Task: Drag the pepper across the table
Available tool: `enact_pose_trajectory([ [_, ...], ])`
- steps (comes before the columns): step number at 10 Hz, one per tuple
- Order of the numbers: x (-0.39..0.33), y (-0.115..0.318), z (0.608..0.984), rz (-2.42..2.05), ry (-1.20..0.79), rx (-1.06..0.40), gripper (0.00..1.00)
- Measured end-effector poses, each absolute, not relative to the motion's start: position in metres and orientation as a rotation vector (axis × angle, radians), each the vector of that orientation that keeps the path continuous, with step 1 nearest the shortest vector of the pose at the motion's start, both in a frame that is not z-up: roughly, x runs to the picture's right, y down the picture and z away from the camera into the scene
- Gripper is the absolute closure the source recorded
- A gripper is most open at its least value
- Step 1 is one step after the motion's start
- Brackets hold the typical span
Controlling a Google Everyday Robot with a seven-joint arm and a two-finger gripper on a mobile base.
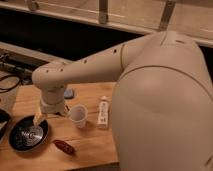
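The pepper (64,146), small, dark red and glossy, lies on the tan wooden table (90,145) near its front edge. My gripper (38,119) hangs from the white arm (85,67) over the upper right rim of a black pan (27,135). It is up and to the left of the pepper, apart from it and holding nothing that I can see. The gripper's tip is partly hidden against the pan.
A white cup (78,115) stands upright just right of the gripper. A white bottle (103,111) lies right of the cup. A small dark object (69,93) sits behind the arm. Cables (7,82) lie at the far left. My white body (165,105) fills the right side.
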State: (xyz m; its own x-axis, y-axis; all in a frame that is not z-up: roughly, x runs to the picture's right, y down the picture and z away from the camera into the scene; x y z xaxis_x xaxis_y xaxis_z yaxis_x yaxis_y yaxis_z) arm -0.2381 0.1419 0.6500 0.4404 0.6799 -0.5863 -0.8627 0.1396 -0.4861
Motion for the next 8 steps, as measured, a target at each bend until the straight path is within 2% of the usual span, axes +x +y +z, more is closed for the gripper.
enact_pose_trajectory([
  [5, -0.246, 0.192, 0.686, 1.110, 0.340, -0.959, 0.20],
  [8, -0.258, 0.209, 0.686, 1.084, 0.330, -1.021, 0.20],
])
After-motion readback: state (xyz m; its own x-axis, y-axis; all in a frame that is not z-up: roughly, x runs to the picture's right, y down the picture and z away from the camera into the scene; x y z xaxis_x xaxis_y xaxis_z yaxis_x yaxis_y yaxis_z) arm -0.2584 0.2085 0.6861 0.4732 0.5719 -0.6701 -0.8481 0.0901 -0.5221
